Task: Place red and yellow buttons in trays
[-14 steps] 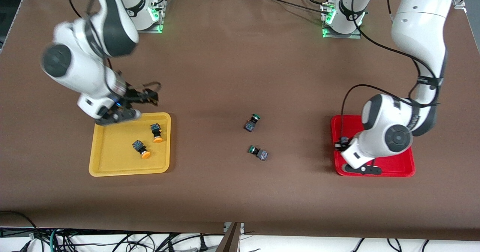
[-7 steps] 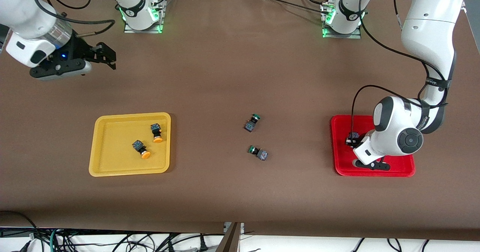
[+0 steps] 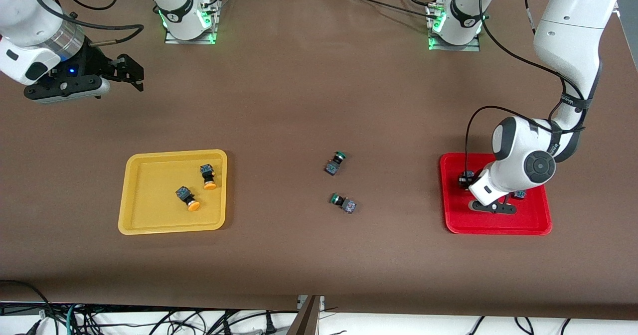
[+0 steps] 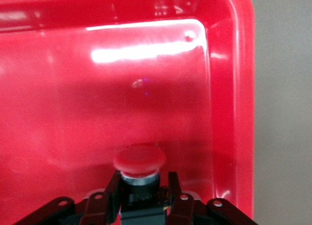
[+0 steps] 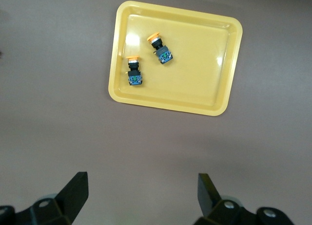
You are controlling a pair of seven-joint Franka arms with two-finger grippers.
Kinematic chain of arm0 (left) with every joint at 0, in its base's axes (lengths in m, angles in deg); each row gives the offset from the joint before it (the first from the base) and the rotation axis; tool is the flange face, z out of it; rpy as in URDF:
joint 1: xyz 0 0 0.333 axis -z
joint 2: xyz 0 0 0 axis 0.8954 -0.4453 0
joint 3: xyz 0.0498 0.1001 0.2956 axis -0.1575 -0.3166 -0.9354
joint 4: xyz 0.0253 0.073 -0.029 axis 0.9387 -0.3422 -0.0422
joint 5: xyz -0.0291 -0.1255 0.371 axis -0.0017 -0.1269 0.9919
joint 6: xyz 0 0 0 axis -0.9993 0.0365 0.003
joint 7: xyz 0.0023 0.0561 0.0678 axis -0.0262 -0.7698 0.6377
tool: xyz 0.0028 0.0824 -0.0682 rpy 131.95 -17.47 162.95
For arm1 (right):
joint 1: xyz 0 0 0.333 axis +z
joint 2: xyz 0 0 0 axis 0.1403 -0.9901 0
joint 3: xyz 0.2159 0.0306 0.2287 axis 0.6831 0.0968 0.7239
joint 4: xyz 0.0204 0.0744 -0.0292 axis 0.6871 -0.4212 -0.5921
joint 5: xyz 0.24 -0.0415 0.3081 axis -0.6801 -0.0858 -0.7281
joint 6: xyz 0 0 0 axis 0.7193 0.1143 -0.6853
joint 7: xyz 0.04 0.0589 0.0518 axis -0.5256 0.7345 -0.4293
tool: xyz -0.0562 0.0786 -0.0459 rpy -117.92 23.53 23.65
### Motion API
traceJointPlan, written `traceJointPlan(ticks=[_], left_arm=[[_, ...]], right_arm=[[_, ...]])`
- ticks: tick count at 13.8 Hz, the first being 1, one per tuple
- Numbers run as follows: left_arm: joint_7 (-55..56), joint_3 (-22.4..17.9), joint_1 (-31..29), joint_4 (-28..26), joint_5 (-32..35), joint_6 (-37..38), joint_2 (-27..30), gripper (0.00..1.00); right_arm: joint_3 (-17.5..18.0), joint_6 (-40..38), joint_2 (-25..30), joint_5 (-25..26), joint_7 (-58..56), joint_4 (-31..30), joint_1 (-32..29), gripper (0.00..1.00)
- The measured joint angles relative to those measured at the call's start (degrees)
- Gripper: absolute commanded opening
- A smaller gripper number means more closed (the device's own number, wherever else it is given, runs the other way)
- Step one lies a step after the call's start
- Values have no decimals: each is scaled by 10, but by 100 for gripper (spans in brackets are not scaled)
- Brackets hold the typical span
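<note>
Green-capped switches (image 3: 344,203) (image 3: 335,162) are seen lying on the brown table (image 3: 299,100), between the trays. At nine o'clock of them, the yellow tray (image 3: 130,215) holds two orange-yellow buttons (image 3: 187,198) (image 3: 208,176), confirmed by the right wrist view. At three o'clock, the left gripper (image 3: 466,180) is lowered into the red tray (image 3: 498,228); its grasp is hidden in the front view, but the left wrist view shows the fingers (image 4: 113,186) pinching a red-capped button (image 4: 140,169). A second button body (image 3: 520,194) is partly hidden by the arm. At ten o'clock, the right gripper (image 3: 132,73) is held over bare table, fingers (image 5: 75,191) spread wide.
</note>
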Motion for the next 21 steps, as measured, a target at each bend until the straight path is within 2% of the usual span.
traceJointPlan(ticks=[2, 7, 10, 12, 18, 21], left_arm=[[-3, 3, 0, 2, 0, -1, 25, 100], [-1, 11, 26, 12, 0, 57, 161, 100], [0, 8, 22, 29, -10, 166, 236, 100], [10, -4, 20, 50, -61, 258, 273, 100], [23, -33, 14, 121, -80, 445, 311, 100], [29, -41, 15, 133, -80, 463, 313, 100]], right_arm=[[2, 1, -20, 0, -1, 28, 0, 100], [3, 1, -54, 0, -1, 80, -1, 99], [6, 1, -54, 2, -2, 84, -1, 99], [7, 1, -56, 5, -2, 85, -1, 99], [8, 3, -67, 5, -1, 89, -1, 99], [8, 4, -72, 5, -1, 92, -1, 100]])
